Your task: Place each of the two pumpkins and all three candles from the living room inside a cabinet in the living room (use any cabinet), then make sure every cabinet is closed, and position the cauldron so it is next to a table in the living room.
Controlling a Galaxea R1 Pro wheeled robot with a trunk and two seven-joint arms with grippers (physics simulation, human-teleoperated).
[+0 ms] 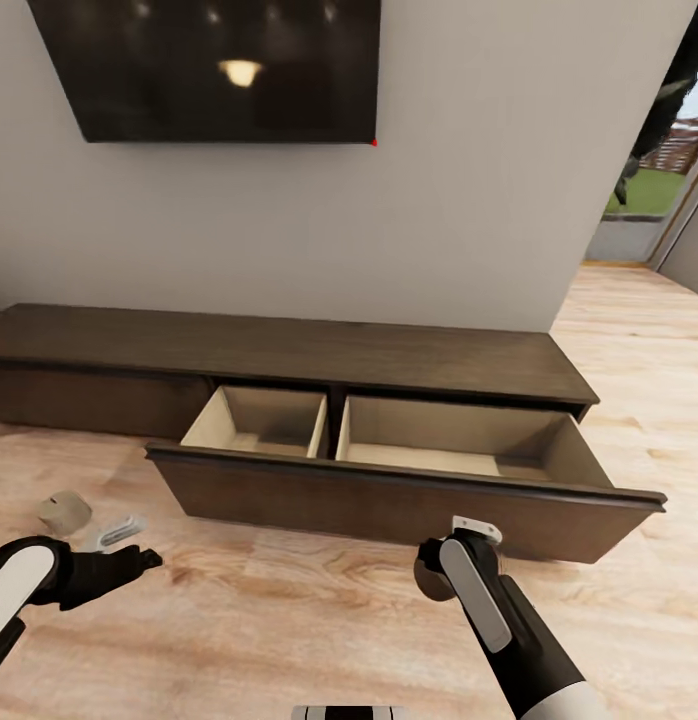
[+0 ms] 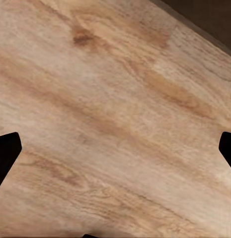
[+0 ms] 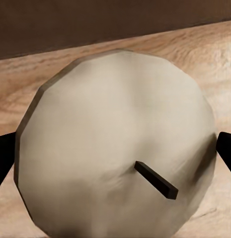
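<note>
Your right claw [image 3: 115, 153] is clamped on a candle [image 3: 115, 148], pale with a dark wick, just before the open drawer front of the cabinet [image 1: 289, 350]. Your left claw [image 2: 115, 153] stands apart over the wood floor [image 2: 115, 99]. Another candle [image 1: 65, 511] lies on the floor near it. No writing can be read.

The TV [image 1: 224, 65] is cut off by the head view's top edge, and the cabinet [image 1: 289, 350] by its left edge. The right arm hides most of the candle [image 3: 115, 144], whose base runs past the right wrist view's edge.
</note>
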